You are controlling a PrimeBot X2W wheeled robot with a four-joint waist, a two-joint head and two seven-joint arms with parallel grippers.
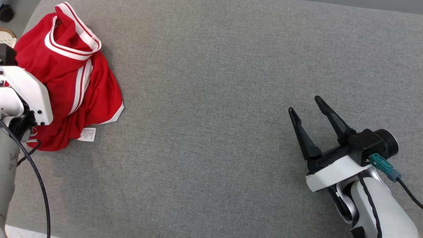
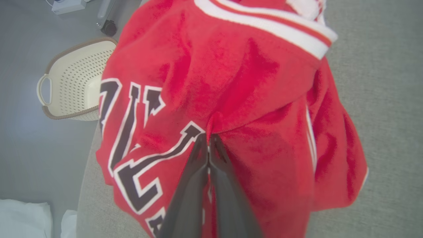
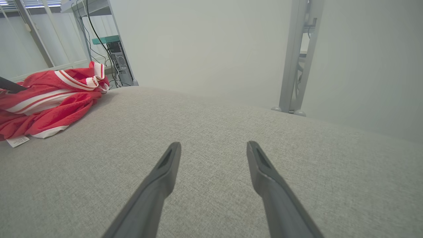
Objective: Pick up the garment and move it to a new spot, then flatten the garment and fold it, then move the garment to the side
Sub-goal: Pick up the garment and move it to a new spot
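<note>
Garment [image 2: 238, 82] lettering [image 2: 132, 165] unclear; label [image 1: 87, 134] unreadable.

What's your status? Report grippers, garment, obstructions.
Left gripper shut on garment, fingers pinching a fold. Right gripper open above grey surface. Red garment crumpled at surface's left edge. Nothing seen in the way.

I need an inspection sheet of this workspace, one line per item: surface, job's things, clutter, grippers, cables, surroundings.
surface: grey cloth table, flat.
job's things: red garment, crumpled at the table's far left; white label at its near edge.
clutter: nothing seen.
grippers: left gripper shut on a garment fold; right gripper open, apart from the garment.
cables: black cable by the left arm; teal plug on the right wrist.
surroundings: cream basket beside the table; metal post behind it.
</note>
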